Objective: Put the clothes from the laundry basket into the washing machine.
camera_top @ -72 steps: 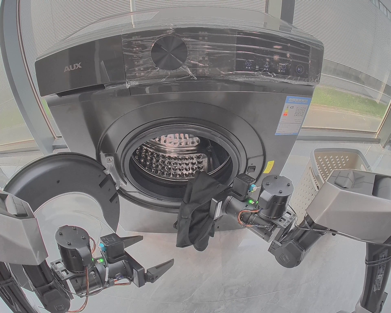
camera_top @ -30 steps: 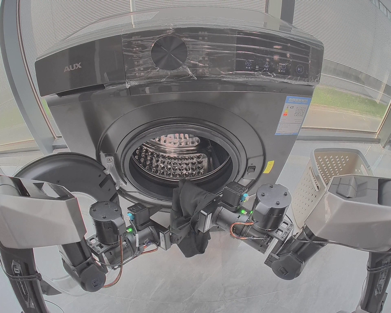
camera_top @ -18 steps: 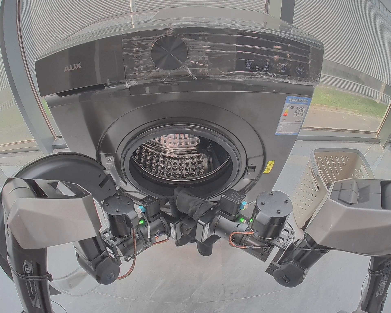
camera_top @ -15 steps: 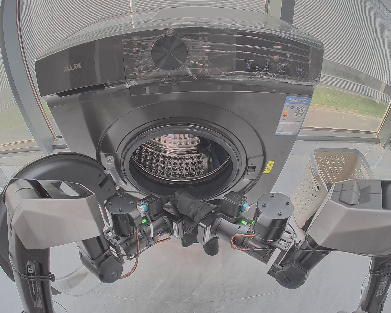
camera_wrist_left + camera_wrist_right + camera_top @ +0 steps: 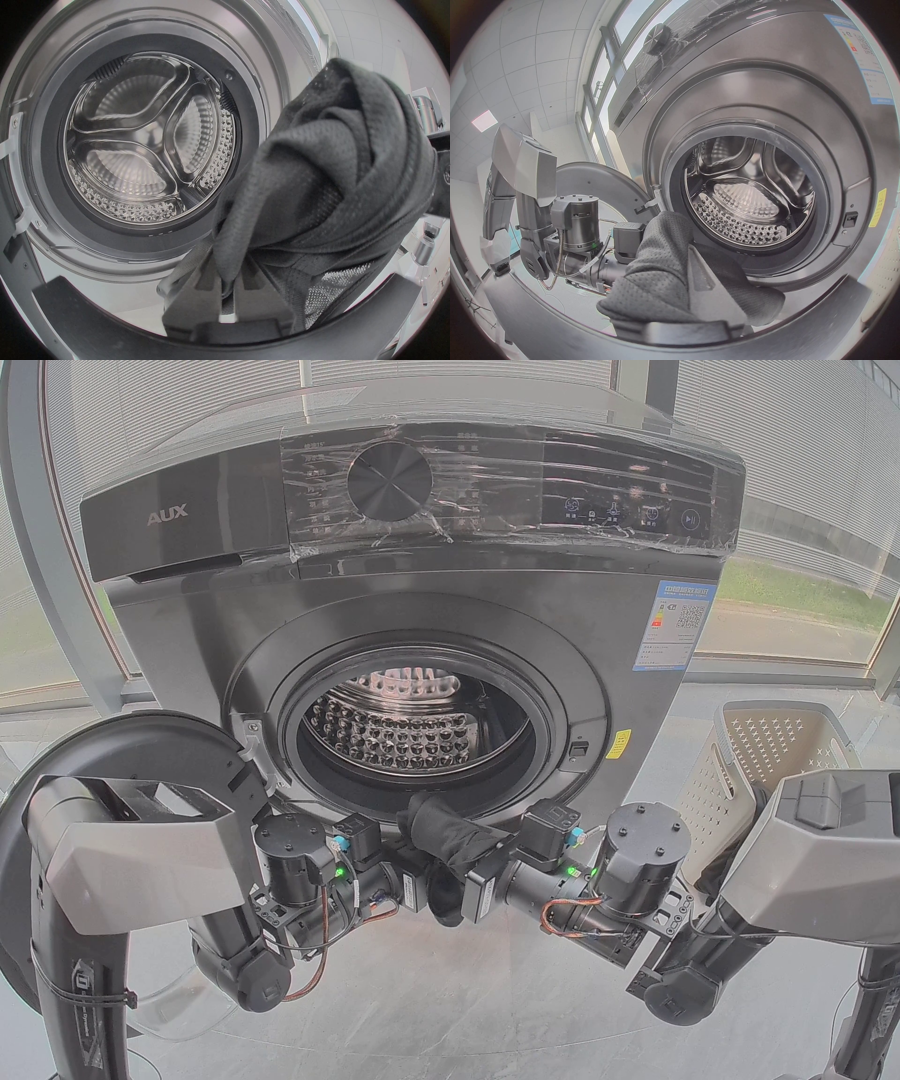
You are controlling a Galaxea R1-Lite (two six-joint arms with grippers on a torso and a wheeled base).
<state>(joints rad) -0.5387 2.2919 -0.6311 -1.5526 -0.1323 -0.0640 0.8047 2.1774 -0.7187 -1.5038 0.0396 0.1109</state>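
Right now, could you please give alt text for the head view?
The left gripper and right gripper hold a bunched black garment between them at the lower rim of the open grey washing machine. Its round door hangs open on the left; a pale laundry basket stands on the right.

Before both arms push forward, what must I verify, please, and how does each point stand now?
1. The door open and swung aside: ok.
2. The drum empty: ok.
3. The left pincer shut on the black garment: ok.
4. The right pincer shut on it: ok.
5. Garment inside the drum: not ok, it is bunched outside by the lower rim.
6. More clothes in the laundry basket: cannot tell.
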